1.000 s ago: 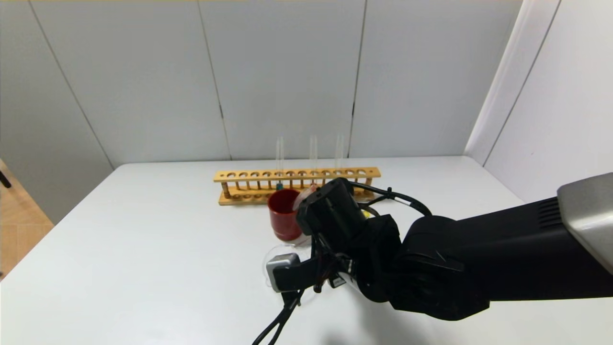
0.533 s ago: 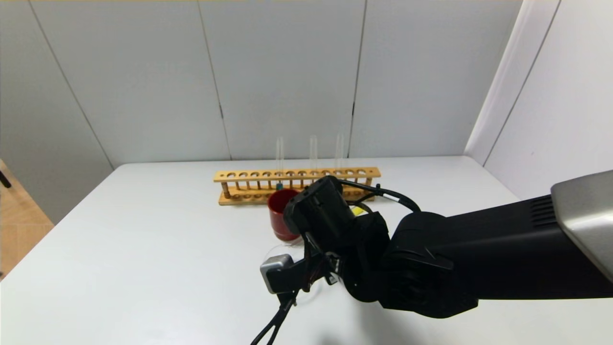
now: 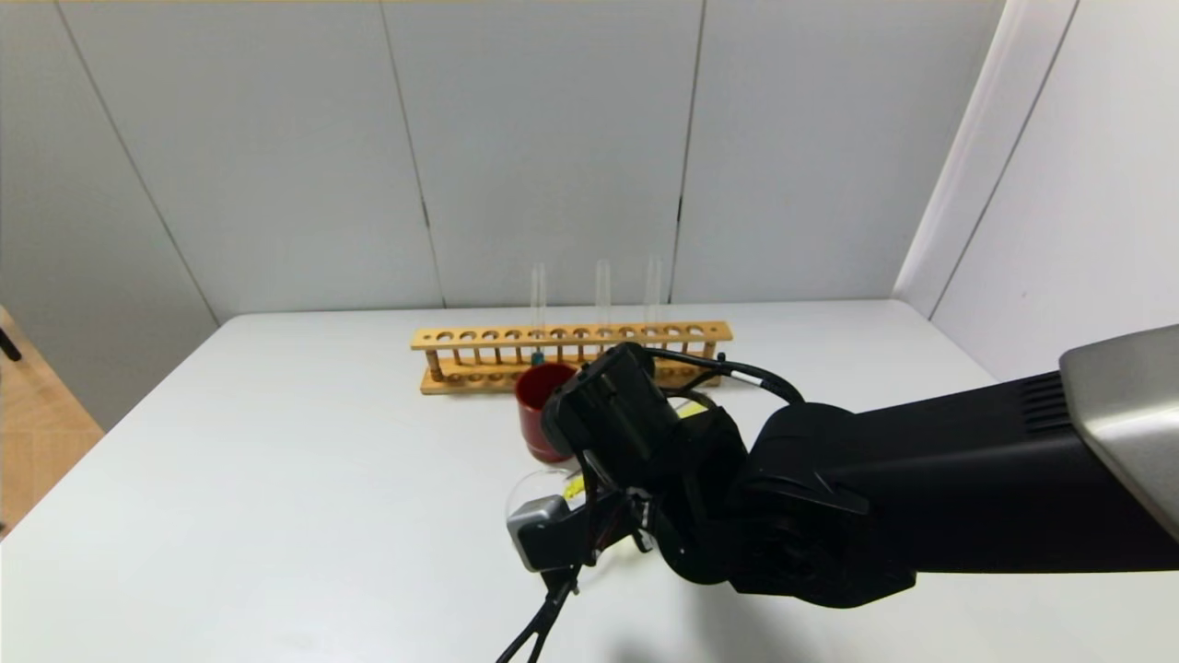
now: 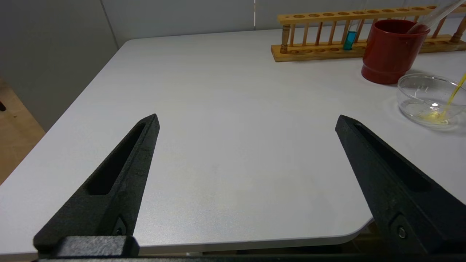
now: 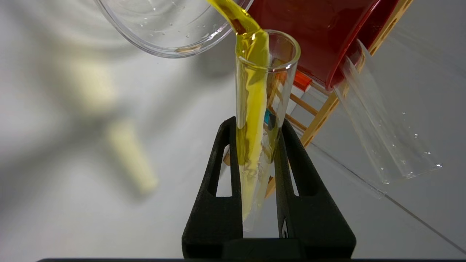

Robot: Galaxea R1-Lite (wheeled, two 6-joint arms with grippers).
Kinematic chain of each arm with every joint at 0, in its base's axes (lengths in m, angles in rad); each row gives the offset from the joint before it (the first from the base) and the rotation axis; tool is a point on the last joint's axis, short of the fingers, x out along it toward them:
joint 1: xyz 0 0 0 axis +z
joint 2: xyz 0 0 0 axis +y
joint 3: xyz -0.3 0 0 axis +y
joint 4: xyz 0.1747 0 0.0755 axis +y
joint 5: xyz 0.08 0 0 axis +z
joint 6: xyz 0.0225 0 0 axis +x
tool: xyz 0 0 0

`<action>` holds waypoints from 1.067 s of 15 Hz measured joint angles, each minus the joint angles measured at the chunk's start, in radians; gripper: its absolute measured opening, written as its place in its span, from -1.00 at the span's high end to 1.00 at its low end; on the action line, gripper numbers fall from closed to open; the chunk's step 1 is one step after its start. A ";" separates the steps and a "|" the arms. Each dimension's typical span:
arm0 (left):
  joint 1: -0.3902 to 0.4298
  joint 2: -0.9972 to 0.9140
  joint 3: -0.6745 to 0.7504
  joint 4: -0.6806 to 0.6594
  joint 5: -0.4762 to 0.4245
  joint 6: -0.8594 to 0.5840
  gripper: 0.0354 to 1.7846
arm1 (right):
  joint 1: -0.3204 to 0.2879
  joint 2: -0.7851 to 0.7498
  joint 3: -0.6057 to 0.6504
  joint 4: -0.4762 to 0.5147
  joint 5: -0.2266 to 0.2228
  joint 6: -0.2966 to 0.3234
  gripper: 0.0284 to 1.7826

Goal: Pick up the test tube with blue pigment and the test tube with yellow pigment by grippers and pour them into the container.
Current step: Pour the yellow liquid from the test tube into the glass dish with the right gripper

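Yellow tube (image 5: 255, 120) tipped — mouth twd container (image 4: 426, 98)

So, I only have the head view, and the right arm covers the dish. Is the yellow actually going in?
Observer: Yes. The left wrist view shows a thin yellow stream landing inside the container and pooling on its floor.
Operator: And the grip on the tube?
Observer: The right hand is shut on the test tube with yellow pigment, which is tilted with its mouth at the container's rim.
Operator: Anything in the red cup?
Observer: A clear tube leans in the red cup. I can see no liquid in it.
Operator: Left arm?
Observer: The left hand is open above the table, apart from the container.
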 joint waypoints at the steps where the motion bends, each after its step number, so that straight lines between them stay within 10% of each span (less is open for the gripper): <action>1: 0.000 0.000 0.000 0.000 0.000 0.000 -0.91 | 0.000 0.000 -0.005 0.001 0.000 -0.001 0.72; 16: 0.001 0.000 0.000 0.000 0.000 0.000 -0.91 | 0.003 0.022 -0.080 0.064 -0.050 -0.019 0.72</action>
